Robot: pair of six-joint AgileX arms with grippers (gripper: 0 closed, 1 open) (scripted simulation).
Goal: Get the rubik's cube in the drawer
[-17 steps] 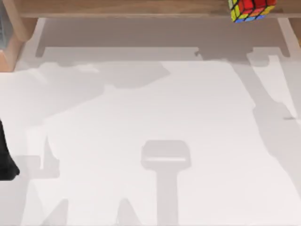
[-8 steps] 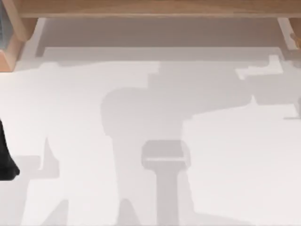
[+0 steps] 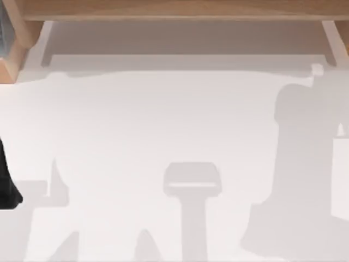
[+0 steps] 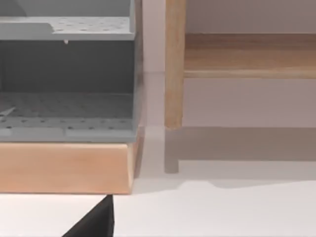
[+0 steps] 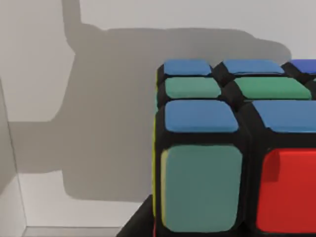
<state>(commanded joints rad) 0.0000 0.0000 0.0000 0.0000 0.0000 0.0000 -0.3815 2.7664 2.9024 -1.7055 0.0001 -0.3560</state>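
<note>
Filling the lower right of the right wrist view, the rubik's cube [image 5: 232,163] sits very close to that camera, with blue, green and red stickers facing it and white tabletop [image 5: 113,98] under its shadow. That closeness suggests the right arm is carrying it, though only the tip of one of the fingers shows, so I cannot tell whether they are clamped on it.

From above, the light wooden shelf runs along the far edge of the tabletop [image 3: 163,120], a slanted rail at each far corner. A large arm-shaped shadow falls near the right edge.

The left arm [image 3: 6,180] is a dark shape parked at the left edge. Its wrist camera looks at a grey perforated drawer [image 4: 66,79] in a tan wooden frame [image 4: 64,168], next to a wooden post [image 4: 174,64]. Whether this gripper is apart or together cannot be told.

As for progress, the cube appears lifted but not yet in the drawer; what seems left is bringing it over the drawer and letting go.
</note>
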